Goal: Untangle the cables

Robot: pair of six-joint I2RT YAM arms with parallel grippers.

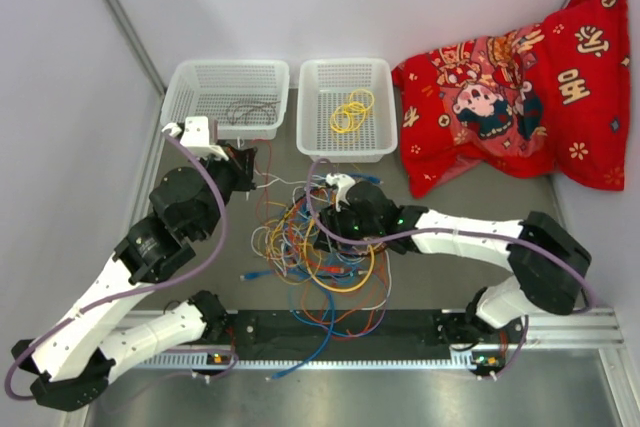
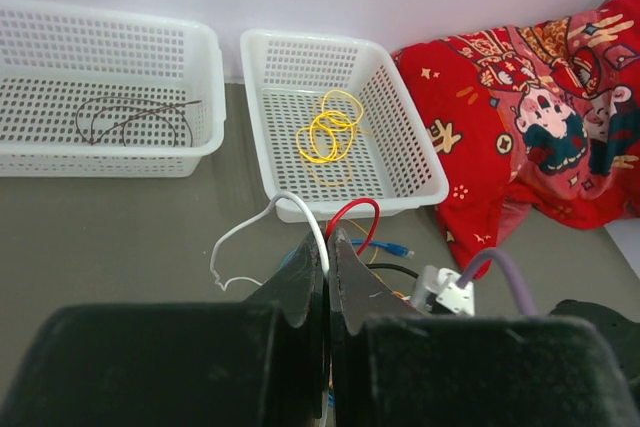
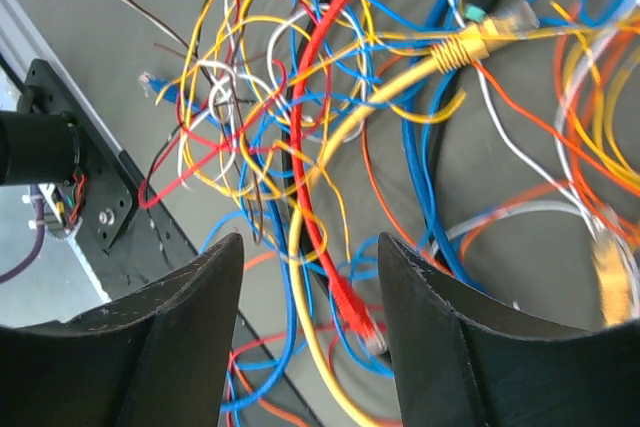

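Left black two-finger gripper (image 2: 327, 247) first: shut tight, fingers pressed flat together, pinching a thin white wire (image 2: 243, 227) at the tips, wire arching up and away to the left above the grey table (image 2: 120, 237). Just beside the tips, a thin red wire loop (image 2: 355, 202); cannot tell whether caught as well.

Right black two-finger gripper (image 3: 310, 257): fingers well apart, hovering low over the tangled heap of thin coloured cables (image 1: 315, 252), with a thick yellow plug-ended cable (image 3: 400, 82) and a red plug-ended cable (image 3: 302, 147) running through the gap.

Lying on the table between the two arms, that heap, near the black base rail (image 1: 350, 325).

Beyond, side by side, two white perforated plastic baskets: left basket (image 1: 225, 64) holding a dark brown wire (image 1: 245, 110), right basket (image 1: 346, 63) holding yellow wire loops (image 1: 352, 110). Against the right wall, a red printed cushion (image 1: 520, 77).
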